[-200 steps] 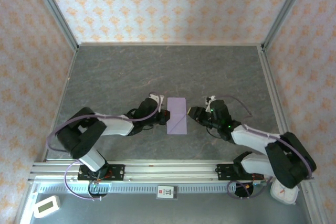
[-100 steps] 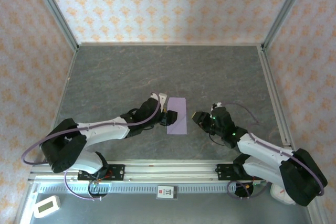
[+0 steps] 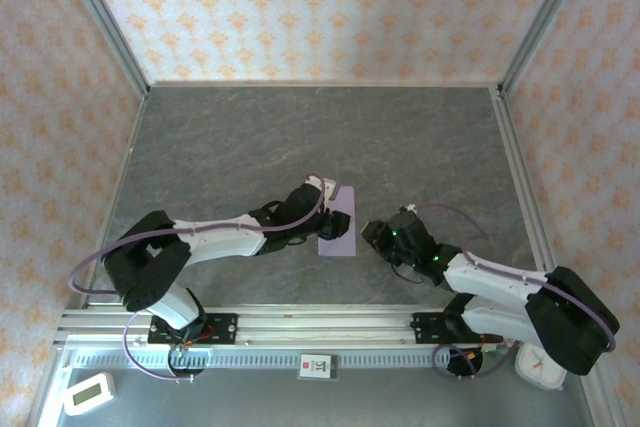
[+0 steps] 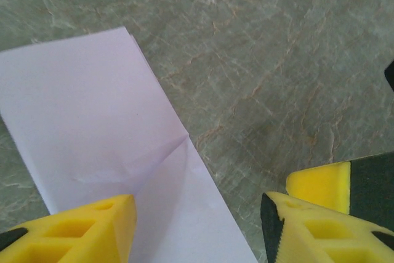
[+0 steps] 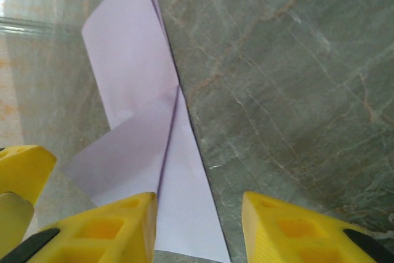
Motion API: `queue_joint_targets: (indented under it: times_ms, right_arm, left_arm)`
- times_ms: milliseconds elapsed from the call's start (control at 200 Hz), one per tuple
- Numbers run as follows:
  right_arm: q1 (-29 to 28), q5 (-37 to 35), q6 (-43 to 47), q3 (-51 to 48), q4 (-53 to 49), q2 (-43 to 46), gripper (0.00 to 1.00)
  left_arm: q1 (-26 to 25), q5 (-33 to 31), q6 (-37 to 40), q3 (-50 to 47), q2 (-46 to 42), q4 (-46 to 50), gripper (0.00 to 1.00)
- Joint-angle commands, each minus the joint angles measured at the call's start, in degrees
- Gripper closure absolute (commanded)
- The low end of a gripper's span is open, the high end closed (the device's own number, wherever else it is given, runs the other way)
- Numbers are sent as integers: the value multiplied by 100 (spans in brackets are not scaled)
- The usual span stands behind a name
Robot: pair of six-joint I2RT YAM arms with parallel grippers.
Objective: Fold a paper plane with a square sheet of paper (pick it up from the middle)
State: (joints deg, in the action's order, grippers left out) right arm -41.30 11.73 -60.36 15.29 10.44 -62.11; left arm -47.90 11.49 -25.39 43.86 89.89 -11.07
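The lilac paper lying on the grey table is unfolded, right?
No. The lilac paper lying on the grey table is folded: the right wrist view shows overlapping flaps and a crease.

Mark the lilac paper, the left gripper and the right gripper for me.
lilac paper (image 3: 343,235), top view, bare near half.
left gripper (image 4: 197,220), left wrist view, midway between its fingers.
right gripper (image 5: 198,217), right wrist view, midway between its fingers.

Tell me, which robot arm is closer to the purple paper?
Left. The left jaws hang over the purple paper's middle; the right jaws sit just off its right side, not over it.
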Motion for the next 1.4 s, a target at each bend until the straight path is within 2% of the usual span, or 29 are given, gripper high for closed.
queue_joint_targets:
  times_ms: [0, 405, 626, 761, 881, 1186, 1391]
  right_arm:
    - [-86, -246, -158, 165, 160, -118, 60]
    - [-324, -221, -317, 323, 292, -480, 59]
    - [-356, -249, -343, 353, 305, -520, 59]
    - [-361, -347, -381, 326, 217, -436, 59]
    - [-360, -490, -387, 325, 70, -338, 59]
    - [-336, -1228, -502, 233, -722, 284, 57]
    - [-223, -907, -340, 160, -678, 381, 56]
  left_arm:
    - [3, 198, 122, 150, 160, 80, 44]
    - [333, 359, -13, -268, 489, -461, 50]
    - [465, 371, -57, -194, -180, -241, 47]
    - [436, 604, -215, -217, -702, -240, 45]
    - [309, 820, -352, -237, -832, -308, 45]
    - [-105, 1052, -579, -251, -209, -728, 46]
    - [-76, 817, -523, -223, 162, -822, 46]
